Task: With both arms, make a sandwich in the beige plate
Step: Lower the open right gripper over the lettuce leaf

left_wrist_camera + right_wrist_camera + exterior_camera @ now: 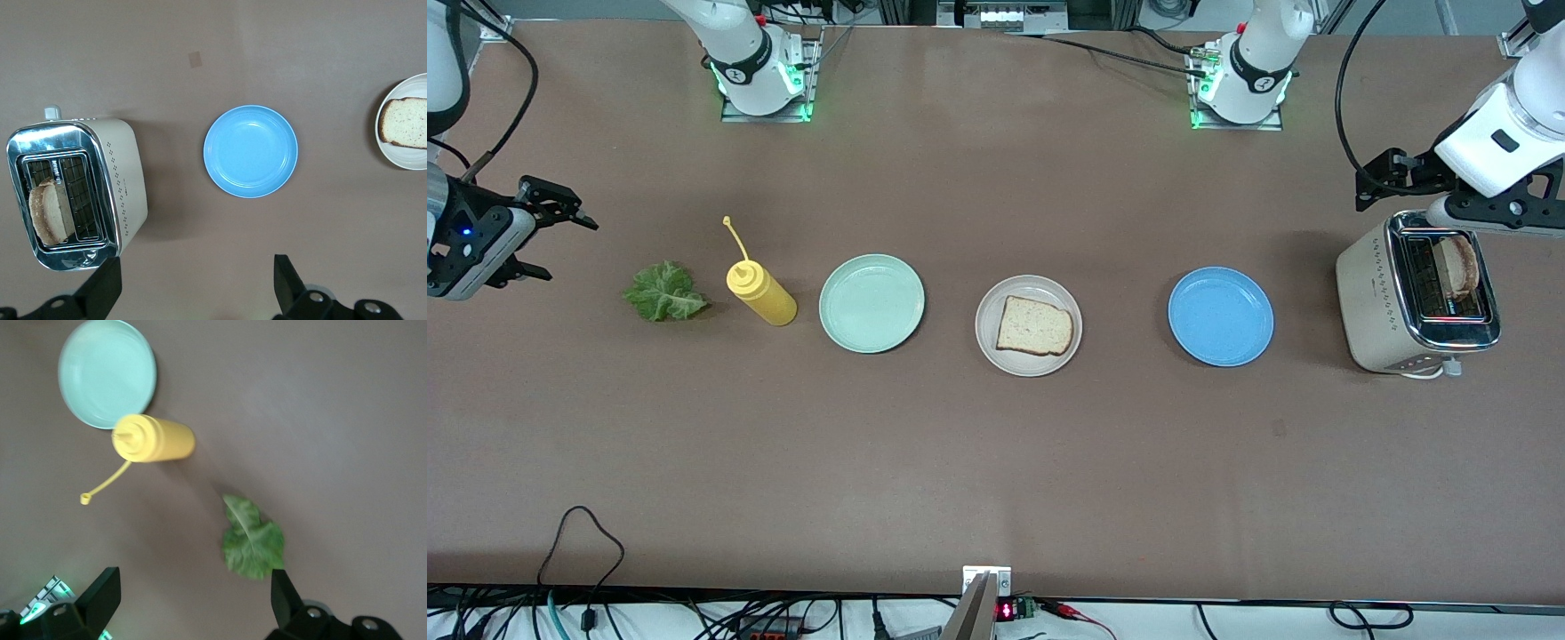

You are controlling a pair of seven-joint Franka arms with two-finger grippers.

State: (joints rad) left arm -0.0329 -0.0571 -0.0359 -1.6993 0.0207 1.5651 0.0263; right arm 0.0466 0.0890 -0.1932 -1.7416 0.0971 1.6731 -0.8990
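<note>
Even, bright overhead light fills all three views, and the brown table (996,462) shows no hard glare. Shadows are soft and short, pooling just beside the toaster (1416,295) and the yellow bottle (155,439). The toaster's chrome top mirrors the light. The front view is crisp; the right wrist view is softly blurred, the lettuce leaf (253,543) smeared.

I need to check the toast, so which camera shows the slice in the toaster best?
The left wrist view: it looks down into the toaster, showing the slice standing in one slot. The front view shows only its top, just clear of the left arm. The right wrist view misses it.
</note>
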